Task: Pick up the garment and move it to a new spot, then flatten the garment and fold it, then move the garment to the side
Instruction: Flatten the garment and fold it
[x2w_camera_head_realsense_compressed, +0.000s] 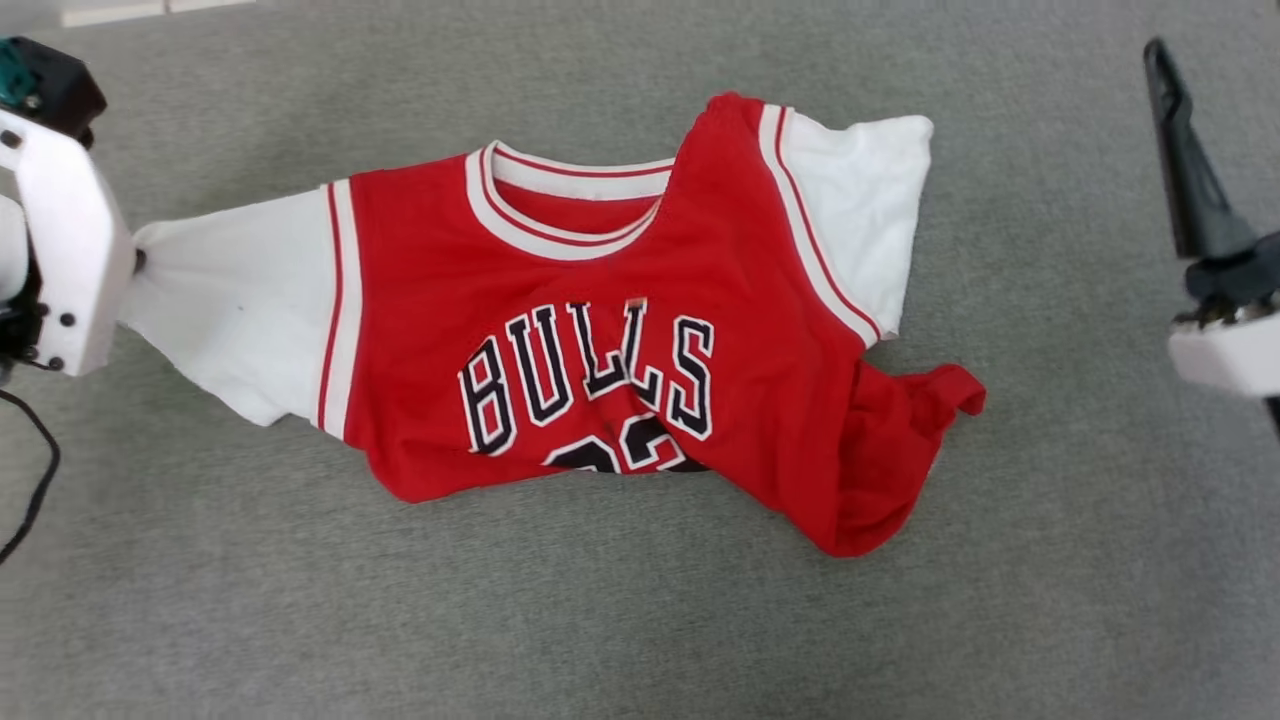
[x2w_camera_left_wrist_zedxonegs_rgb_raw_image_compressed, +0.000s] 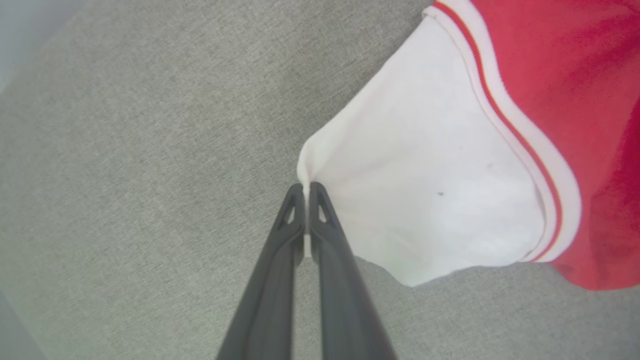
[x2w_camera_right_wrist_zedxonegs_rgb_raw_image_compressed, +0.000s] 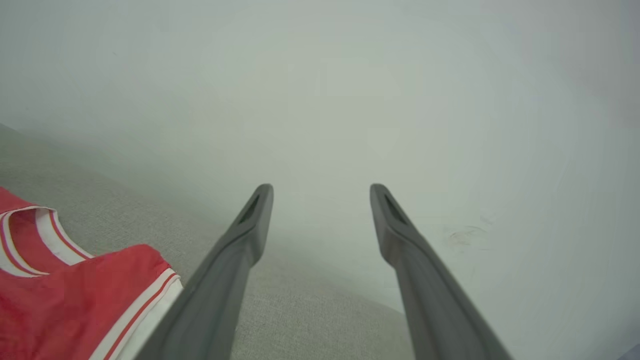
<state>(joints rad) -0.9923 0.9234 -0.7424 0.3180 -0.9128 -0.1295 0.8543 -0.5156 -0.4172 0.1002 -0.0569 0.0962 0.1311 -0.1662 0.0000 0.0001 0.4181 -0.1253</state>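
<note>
Left gripper (x2w_camera_left_wrist_zedxonegs_rgb_raw_image_compressed: 306, 187) clenched on the shirt's (x2w_camera_head_realsense_compressed: 600, 300) white sleeve (x2w_camera_left_wrist_zedxonegs_rgb_raw_image_compressed: 425, 175) edge. Right gripper (x2w_camera_right_wrist_zedxonegs_rgb_raw_image_compressed: 321, 200) spread wide, empty, clear of the shirt.

Left pincer (x2w_camera_left_wrist_zedxonegs_rgb_raw_image_compressed: 306, 187): white housing (x2w_camera_head_realsense_compressed: 65, 240), dark screws (x2w_camera_head_realsense_compressed: 68, 320), black cable (x2w_camera_head_realsense_compressed: 35, 480); fingers (x2w_camera_left_wrist_zedxonegs_rgb_raw_image_compressed: 270, 280) dark grey, slotted tips.
</note>
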